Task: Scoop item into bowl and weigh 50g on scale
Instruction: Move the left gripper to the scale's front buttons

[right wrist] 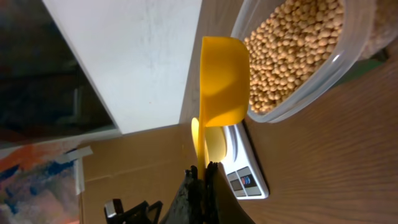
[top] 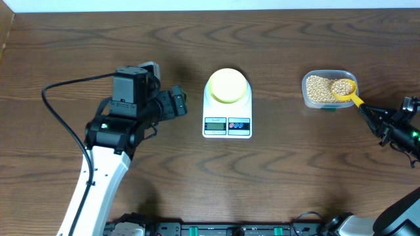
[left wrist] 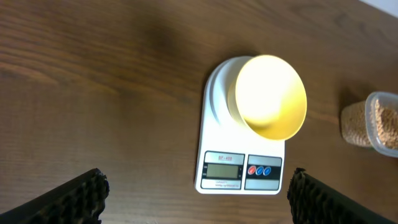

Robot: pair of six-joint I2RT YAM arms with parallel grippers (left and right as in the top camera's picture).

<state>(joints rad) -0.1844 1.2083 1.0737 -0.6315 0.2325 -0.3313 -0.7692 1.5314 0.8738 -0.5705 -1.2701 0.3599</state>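
Note:
The pale-yellow bowl [top: 227,85] [left wrist: 270,96] stands empty on the white scale [top: 227,124] [left wrist: 239,177] at mid-table. Tan beans [top: 318,87] [right wrist: 292,50] fill a clear tub [top: 308,98] [right wrist: 323,81] on the right. A yellow scoop [top: 345,89] [right wrist: 224,74] has its cup over the beans in the tub. My right gripper [top: 364,109] [right wrist: 203,171] is shut on the scoop's handle. My left gripper [top: 178,102] [left wrist: 199,180] is wide open and empty, just left of the scale; its fingers [left wrist: 74,199] frame the scale's display. The bowl [right wrist: 214,140] and scale [right wrist: 249,171] show beyond the scoop in the right wrist view.
The wooden table [top: 295,177] carries only the scale and the tub [left wrist: 373,121]. A black cable [top: 59,88] loops left of the left arm. A white wall [right wrist: 137,56] runs along the table's far edge.

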